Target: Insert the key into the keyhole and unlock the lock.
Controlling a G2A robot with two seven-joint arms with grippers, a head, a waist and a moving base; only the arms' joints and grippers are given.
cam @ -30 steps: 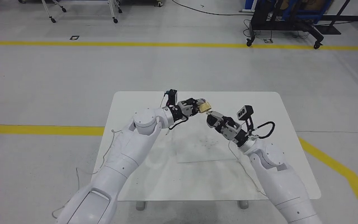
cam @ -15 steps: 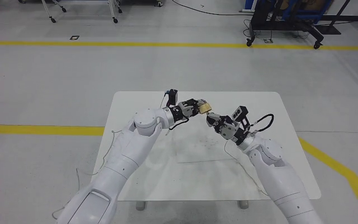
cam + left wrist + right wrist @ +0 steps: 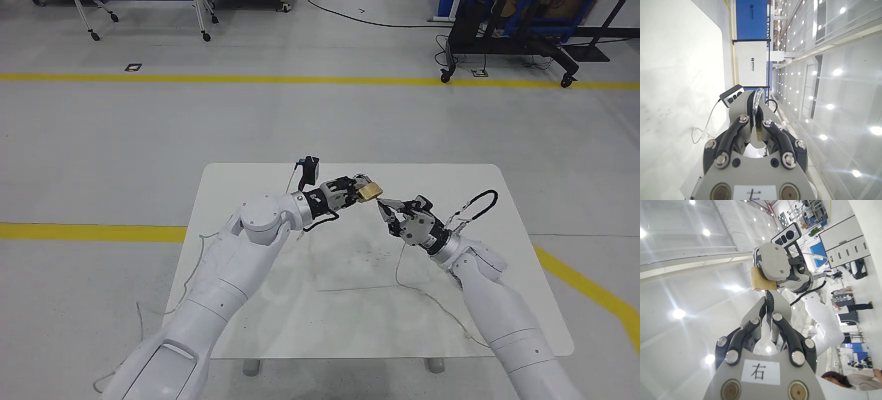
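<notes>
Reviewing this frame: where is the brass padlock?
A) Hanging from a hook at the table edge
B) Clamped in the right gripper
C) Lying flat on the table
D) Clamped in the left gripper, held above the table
D: the left gripper is shut on the padlock, up off the table, while the right gripper holds the key at the padlock's base.

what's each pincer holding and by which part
Left pincer grips the brass padlock by its flat sides at the shackle end. Right pincer pinches the key by its head, blade toward the padlock.
</notes>
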